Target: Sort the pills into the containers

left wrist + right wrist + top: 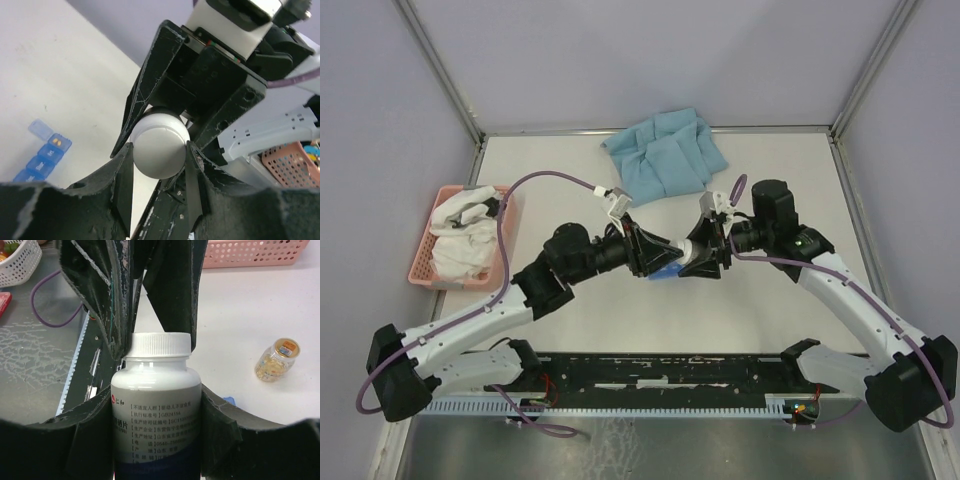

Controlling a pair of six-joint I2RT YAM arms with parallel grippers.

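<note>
Cap-removal step: your right gripper [156, 395] clamps pill bottle [156, 440], left gripper [159, 155] pinches cap [160, 345]; twist cap off next.

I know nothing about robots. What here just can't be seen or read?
Right wrist view: the white bottle is opaque, hiding its contents; its base runs off the bottom edge. The small bottle's label is too small to read.
Left wrist view: a finger of the left gripper cuts off part of the blue pill box.
Top view: the left gripper and right gripper hide the white bottle and most of the pill box.
</note>
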